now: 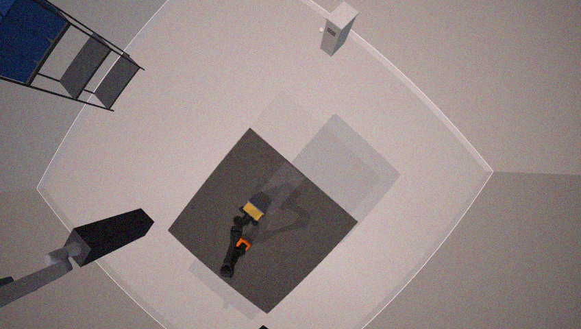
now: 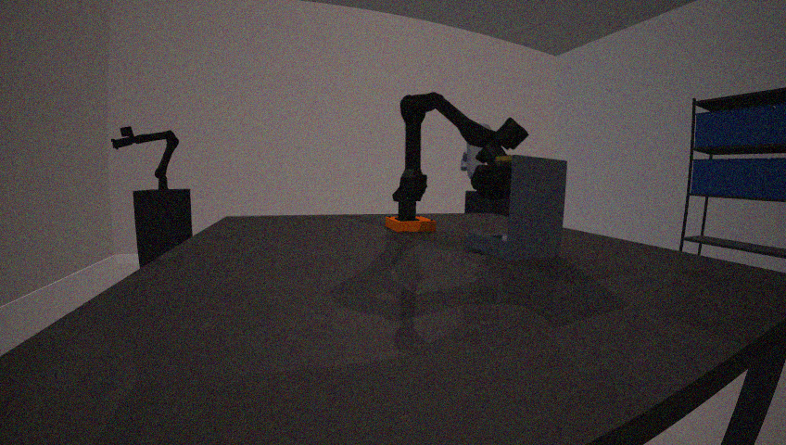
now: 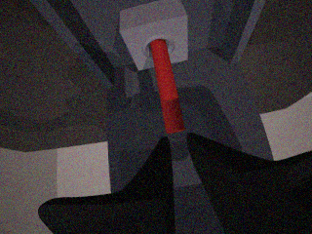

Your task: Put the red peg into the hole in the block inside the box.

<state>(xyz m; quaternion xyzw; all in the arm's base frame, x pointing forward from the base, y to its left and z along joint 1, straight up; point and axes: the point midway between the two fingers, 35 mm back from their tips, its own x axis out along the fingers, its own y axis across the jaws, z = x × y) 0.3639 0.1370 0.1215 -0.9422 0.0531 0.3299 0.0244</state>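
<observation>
From the top, the arm (image 1: 234,240) (image 2: 412,137) reaches across the counter (image 1: 212,183) (image 2: 264,330) (image 3: 44,93) to the yellow roof (image 1: 252,211) (image 2: 502,158) of the box (image 1: 256,205) (image 2: 538,209) (image 3: 129,127); neither the peg nor the fingertips can be made out beneath it, so this view cannot settle how far the insertion has got. In the exterior view, the dark bulk of the end effector (image 2: 490,182) (image 3: 178,137) sits at the open side of the box, lower than the roof, with its fingertips hidden; whether any part of the arm touches the roof, I cannot tell. The wrist view says most: the red peg (image 3: 166,80) has one end in the mouth of the hole in the pale block (image 3: 134,44), while a long stretch sticks out towards the fingers. Those fingers stand narrow, a slim gap between them, and hold nothing; the peg's free end lies just beyond their tips. So the peg has been brought into the box, started in the hole and is out of the grasp, but it does not look fully seated. What remains, I judge, is to press it all the way down, perhaps with the narrowed fingertips, without slipping off its end, then back out through the open front, clear of the roof.
</observation>
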